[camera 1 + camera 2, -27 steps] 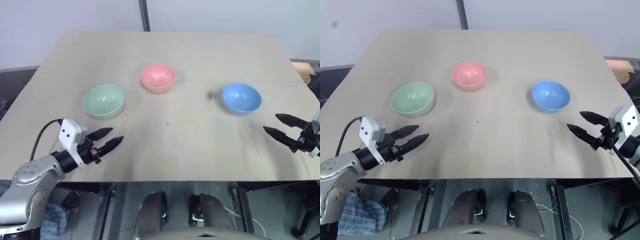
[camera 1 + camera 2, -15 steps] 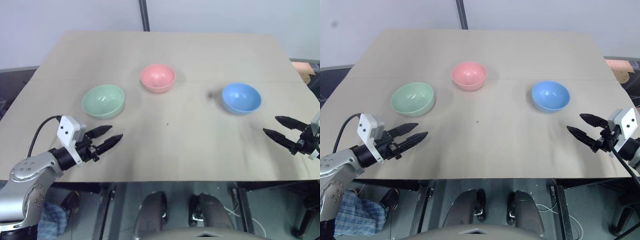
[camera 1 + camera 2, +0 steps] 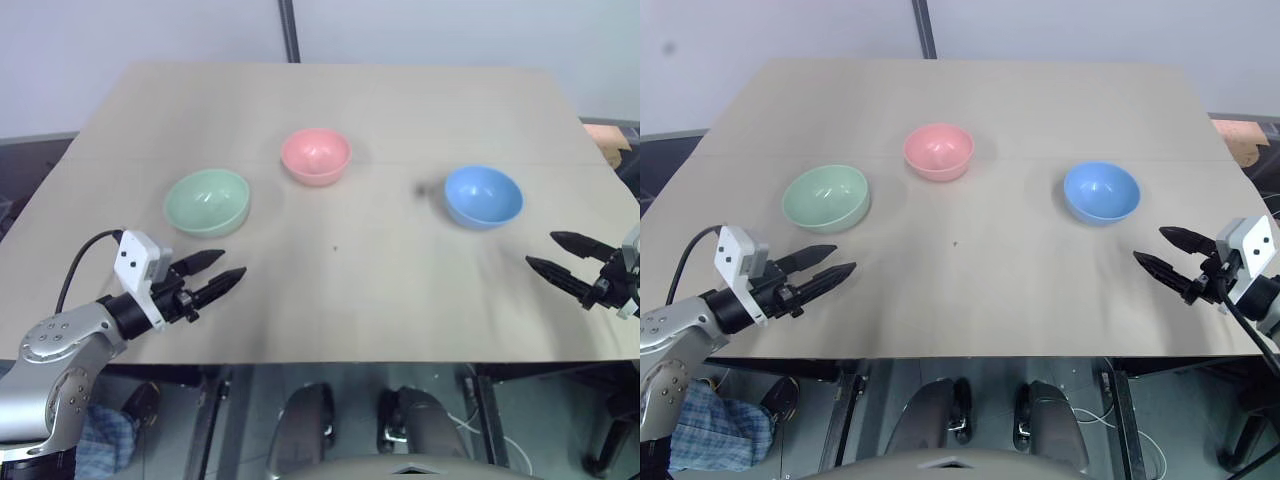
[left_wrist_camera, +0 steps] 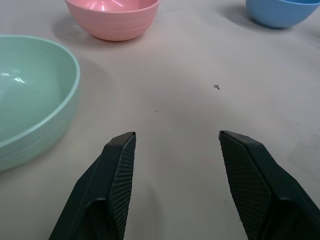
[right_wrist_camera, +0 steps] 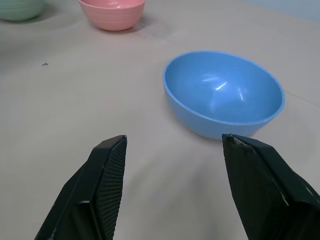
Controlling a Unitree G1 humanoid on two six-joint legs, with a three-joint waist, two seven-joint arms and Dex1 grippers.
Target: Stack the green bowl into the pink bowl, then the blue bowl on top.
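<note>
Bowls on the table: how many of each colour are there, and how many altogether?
green bowl: 1
pink bowl: 1
blue bowl: 1
Total: 3 bowls, each standing apart on the table.

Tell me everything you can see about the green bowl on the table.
The green bowl is small, round and pale mint green. It looks like smooth plastic, with faint ridges around its outer wall. It sits upright and empty on the tan table, at the robot's left, apart from the pink bowl and farthest from the blue bowl. Nothing touches it but the table. The open left end effector sits just short of it.
</note>
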